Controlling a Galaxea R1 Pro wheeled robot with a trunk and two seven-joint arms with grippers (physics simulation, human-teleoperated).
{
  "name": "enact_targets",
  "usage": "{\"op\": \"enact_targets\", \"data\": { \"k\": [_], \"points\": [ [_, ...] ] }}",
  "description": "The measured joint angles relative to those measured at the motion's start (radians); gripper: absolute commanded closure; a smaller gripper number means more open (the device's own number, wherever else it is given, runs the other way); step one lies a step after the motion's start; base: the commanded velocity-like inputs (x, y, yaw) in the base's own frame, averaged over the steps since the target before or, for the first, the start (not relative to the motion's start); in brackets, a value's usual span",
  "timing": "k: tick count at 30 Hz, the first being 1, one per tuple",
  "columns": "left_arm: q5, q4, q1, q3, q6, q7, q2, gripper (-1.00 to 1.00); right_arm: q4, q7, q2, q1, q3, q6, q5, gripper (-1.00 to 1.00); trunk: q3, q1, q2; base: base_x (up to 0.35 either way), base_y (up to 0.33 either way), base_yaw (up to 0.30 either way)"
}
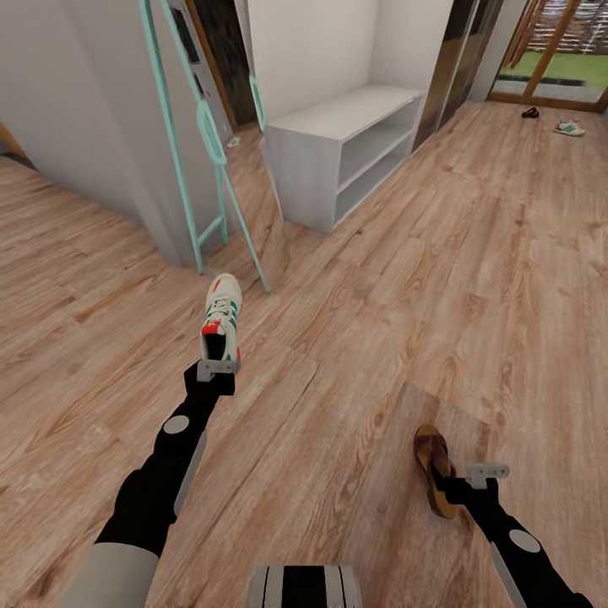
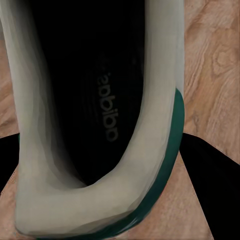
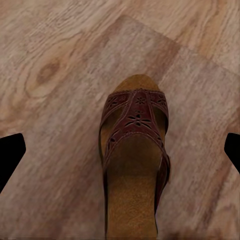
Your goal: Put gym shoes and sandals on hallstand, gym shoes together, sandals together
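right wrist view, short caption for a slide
Brown sandal lying on the wood plank floor.

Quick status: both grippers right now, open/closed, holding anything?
Left gripper: shut on the gym shoe, gripped at its heel.
Right gripper: open, holding nothing.

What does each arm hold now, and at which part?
The left tool holds a gym shoe by its heel rim. The right tool holds nothing.
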Motion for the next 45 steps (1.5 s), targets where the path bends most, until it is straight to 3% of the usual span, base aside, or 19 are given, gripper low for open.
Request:
{"op": "enact_targets", "data": {
  "k": [6, 34, 41, 45],
  "points": [
    [0.001, -0.078, -0.005, -0.001, 0.007, -0.001, 0.0, 1.0, 0.001, 0.0, 0.0, 0.0, 0.0, -0.001, 0.0, -1.0, -0.033, 0.003, -0.001, 0.0, 0.0, 0.0],
    [-0.001, -0.081, 0.0, -0.002, 0.008, 0.0, 0.003, 1.0, 0.002, 0.0, 0.0, 0.0, 0.0, 0.0, 0.0, -1.0, -0.186, 0.015, -0.008, 0.0, 0.0, -0.096],
    [-0.001, -0.082, 0.001, -0.003, 0.008, 0.0, 0.003, 1.0, 0.001, 0.0, 0.0, 0.0, 0.0, -0.001, 0.0, -1.0, -0.193, 0.015, -0.008, 0.0, 0.0, -0.027],
    [-0.001, -0.082, 0.001, -0.002, 0.008, 0.0, 0.003, 1.0, 0.002, 0.0, 0.0, 0.0, 0.0, -0.001, 0.0, -1.0, -0.209, 0.017, -0.009, 0.0, 0.0, -0.002]
  ]
}}
